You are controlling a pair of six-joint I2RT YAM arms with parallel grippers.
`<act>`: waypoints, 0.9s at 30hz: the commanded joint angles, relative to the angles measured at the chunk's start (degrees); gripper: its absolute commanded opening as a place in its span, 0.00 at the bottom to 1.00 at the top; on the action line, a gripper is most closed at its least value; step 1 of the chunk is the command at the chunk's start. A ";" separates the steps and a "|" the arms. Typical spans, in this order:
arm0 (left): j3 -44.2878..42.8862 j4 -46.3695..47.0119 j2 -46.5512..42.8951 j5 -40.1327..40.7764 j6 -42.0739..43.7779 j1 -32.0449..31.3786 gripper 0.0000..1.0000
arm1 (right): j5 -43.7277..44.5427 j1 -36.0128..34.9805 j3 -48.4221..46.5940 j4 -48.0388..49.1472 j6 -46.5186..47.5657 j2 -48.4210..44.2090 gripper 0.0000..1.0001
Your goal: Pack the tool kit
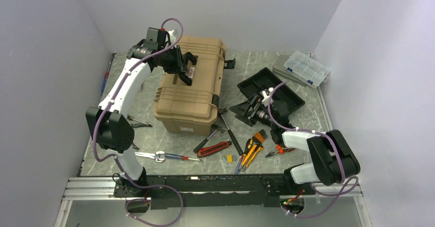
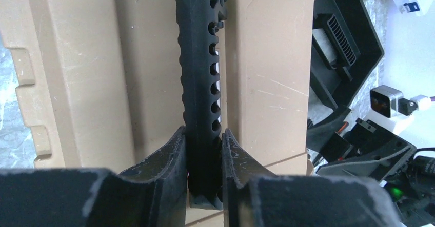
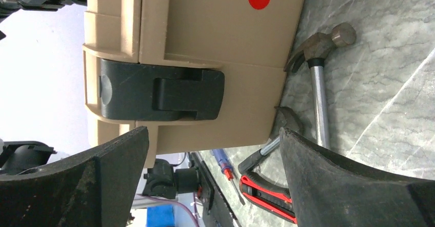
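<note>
The white left arm (image 1: 123, 86) rises from its base and reaches forward, its black left gripper (image 2: 204, 135) angled downward with fingers (image 2: 172, 152) pinched on a black perforated plastic lid handle (image 2: 197, 68). The white right arm (image 1: 308, 140) sits low and folded. Its right gripper (image 3: 214, 135) is aimed leftward with its fingers spread wide, gripping nothing.

Plain pale walls (image 1: 205, 6) enclose a grey marbled tabletop (image 1: 256, 60); soft, even light.

The left arm (image 1: 123, 86) and right arm (image 1: 296, 137) have white shells between bulky black joint housings, and a purple cable (image 1: 172, 20) trails along each. The left fingers (image 2: 159, 170) and right fingers (image 3: 349, 186) are matte black, scuffed grey along the edges.
</note>
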State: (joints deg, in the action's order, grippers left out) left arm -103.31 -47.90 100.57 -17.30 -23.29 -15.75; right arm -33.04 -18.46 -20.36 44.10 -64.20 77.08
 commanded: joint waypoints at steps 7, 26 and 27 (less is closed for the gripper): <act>3.23 15.49 -6.21 -12.40 -6.61 2.23 0.00 | -3.66 -0.25 -2.04 17.35 -4.83 7.53 1.00; 7.96 4.13 -14.09 -3.69 4.05 7.22 0.97 | -1.70 -0.48 -2.74 10.58 -1.22 5.29 1.00; 7.27 2.50 -15.00 -1.30 5.26 6.62 0.99 | -1.68 -0.51 -2.83 10.24 -1.05 5.16 1.00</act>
State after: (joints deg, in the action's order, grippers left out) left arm -91.42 -38.39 90.70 -27.81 -24.86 -8.08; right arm -35.33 -18.81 -21.04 54.87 -67.64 84.31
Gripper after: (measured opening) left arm 0.932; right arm 0.994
